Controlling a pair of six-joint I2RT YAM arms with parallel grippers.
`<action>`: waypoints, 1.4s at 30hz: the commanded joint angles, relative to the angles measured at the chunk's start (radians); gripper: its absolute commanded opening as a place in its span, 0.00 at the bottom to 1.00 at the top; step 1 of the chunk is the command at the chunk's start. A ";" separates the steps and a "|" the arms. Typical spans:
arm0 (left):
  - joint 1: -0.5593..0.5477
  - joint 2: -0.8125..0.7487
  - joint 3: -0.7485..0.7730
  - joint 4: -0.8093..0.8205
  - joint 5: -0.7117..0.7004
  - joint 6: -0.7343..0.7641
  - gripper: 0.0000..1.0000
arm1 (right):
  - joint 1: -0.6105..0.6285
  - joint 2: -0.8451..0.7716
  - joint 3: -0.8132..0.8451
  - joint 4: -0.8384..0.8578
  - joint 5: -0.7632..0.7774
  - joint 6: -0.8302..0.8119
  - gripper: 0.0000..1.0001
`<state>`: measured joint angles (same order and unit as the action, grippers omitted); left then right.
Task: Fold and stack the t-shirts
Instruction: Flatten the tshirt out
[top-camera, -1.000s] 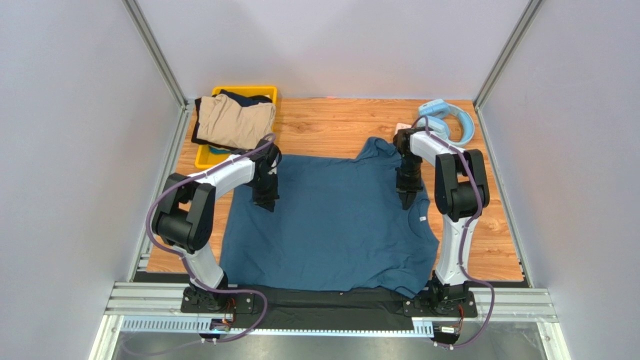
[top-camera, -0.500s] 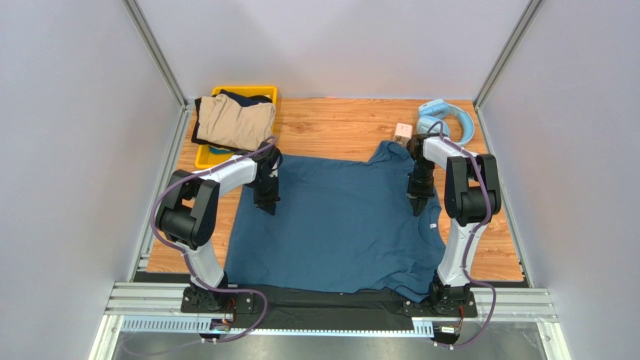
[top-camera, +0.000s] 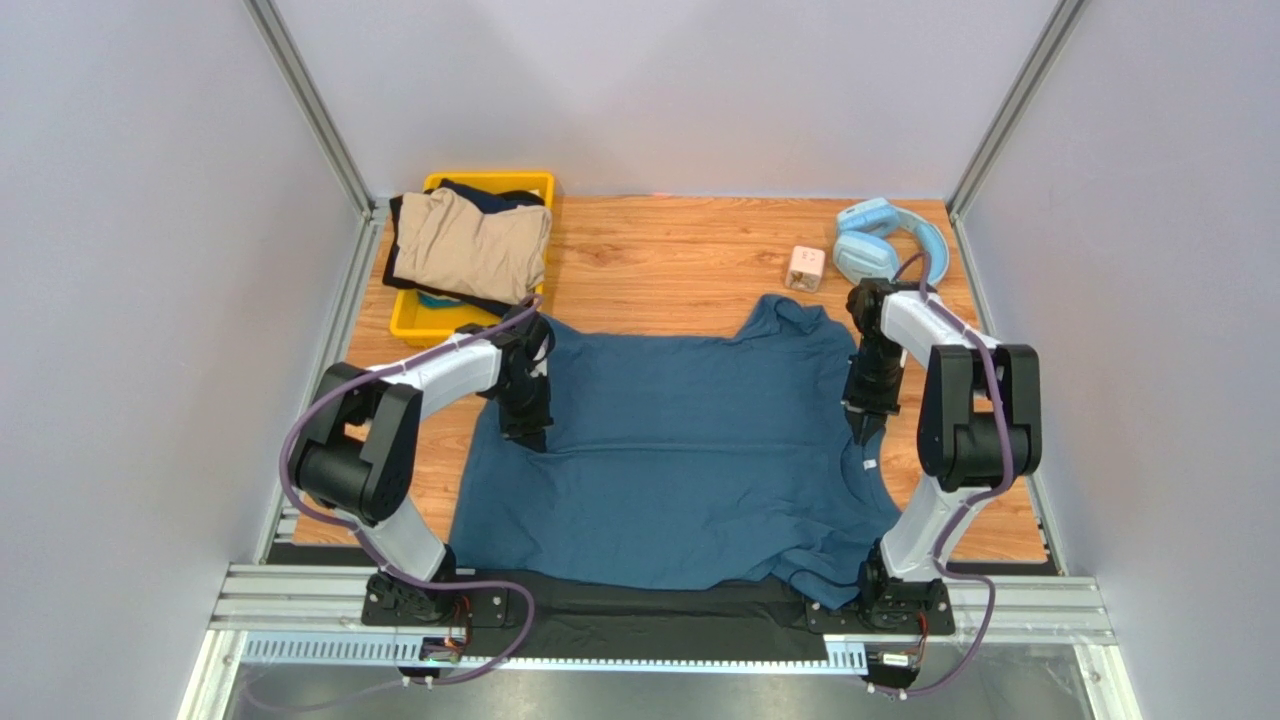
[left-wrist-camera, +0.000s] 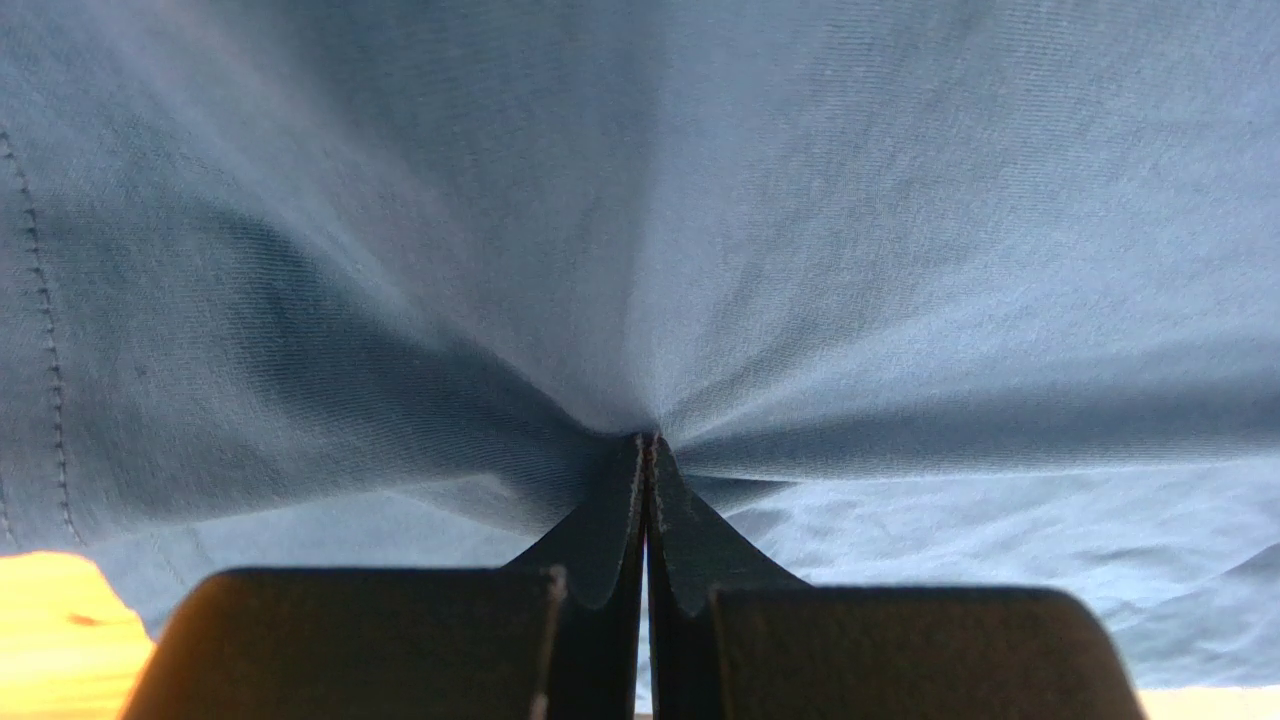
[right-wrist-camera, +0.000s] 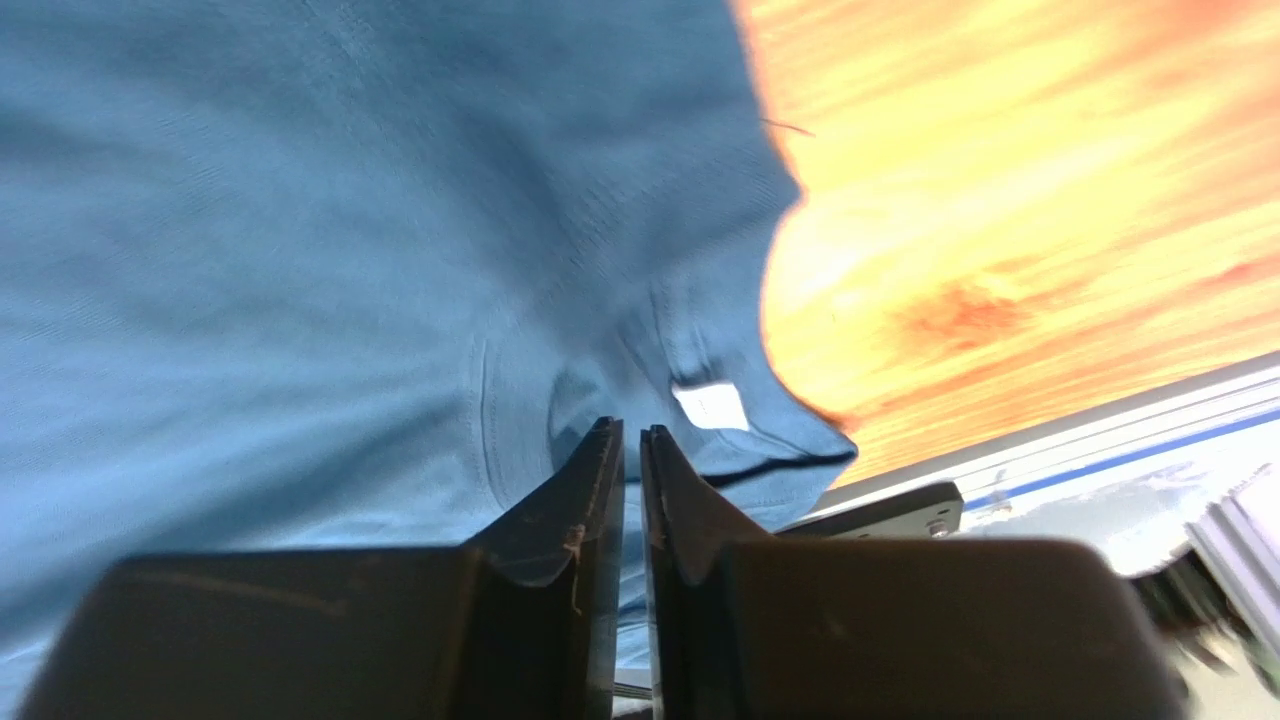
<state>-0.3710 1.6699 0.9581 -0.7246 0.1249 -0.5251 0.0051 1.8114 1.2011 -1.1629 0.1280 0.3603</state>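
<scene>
The teal-blue t-shirt (top-camera: 676, 450) lies spread flat on the middle of the table (top-camera: 676, 255). At its left edge the left gripper (left-wrist-camera: 648, 443) is pressed together on a pinch of the cloth, and folds run out from that point. At its right edge the right gripper (right-wrist-camera: 631, 435) shows a thin gap, with no cloth seen between its jaws. In the far left corner a tan t-shirt (top-camera: 466, 240) lies folded over a yellow bin (top-camera: 403, 315).
</scene>
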 joint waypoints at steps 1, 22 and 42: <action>-0.002 -0.059 -0.015 -0.044 -0.025 0.005 0.02 | 0.004 -0.115 0.162 0.029 0.038 0.026 0.21; 0.058 0.021 0.469 -0.263 -0.123 0.114 0.17 | 0.015 0.471 0.985 0.005 -0.148 -0.041 0.50; 0.063 -0.053 0.315 -0.237 -0.148 0.048 0.15 | 0.024 0.529 0.925 0.029 -0.278 0.035 0.51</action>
<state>-0.3103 1.6485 1.2728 -0.9733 -0.0242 -0.4522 0.0223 2.3306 2.1242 -1.1435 -0.1276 0.3782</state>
